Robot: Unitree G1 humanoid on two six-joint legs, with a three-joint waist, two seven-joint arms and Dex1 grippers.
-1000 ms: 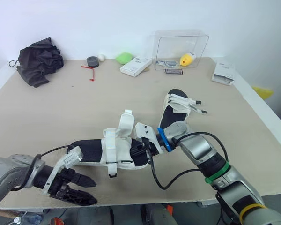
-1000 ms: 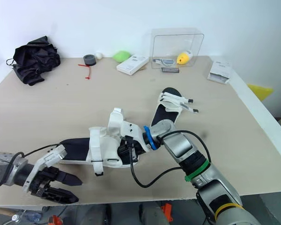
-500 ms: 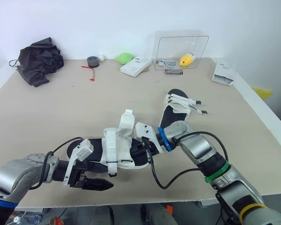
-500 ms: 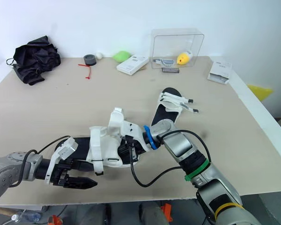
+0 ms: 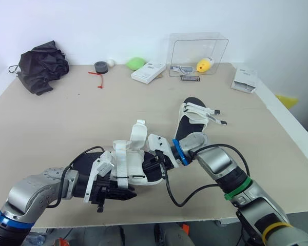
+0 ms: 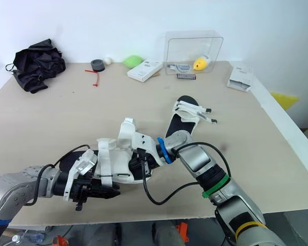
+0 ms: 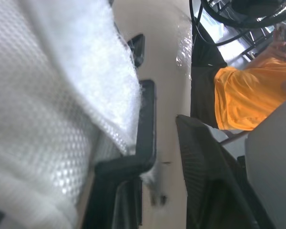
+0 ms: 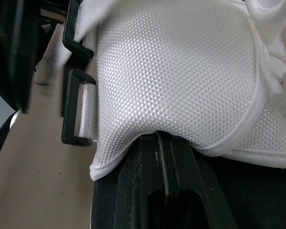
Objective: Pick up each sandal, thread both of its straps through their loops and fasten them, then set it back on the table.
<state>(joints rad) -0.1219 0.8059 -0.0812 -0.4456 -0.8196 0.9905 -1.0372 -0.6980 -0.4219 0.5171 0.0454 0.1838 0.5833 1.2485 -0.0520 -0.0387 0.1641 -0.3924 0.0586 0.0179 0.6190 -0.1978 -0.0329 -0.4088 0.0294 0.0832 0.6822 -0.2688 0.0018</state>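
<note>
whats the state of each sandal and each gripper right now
near sandal: resting on the table, one strap through its loop, the other undone and flipped up
far sandal: flat on the table, strap ends sticking out loose
right gripper: shut on near sandal
left gripper: closing at the edge of near sandal
</note>
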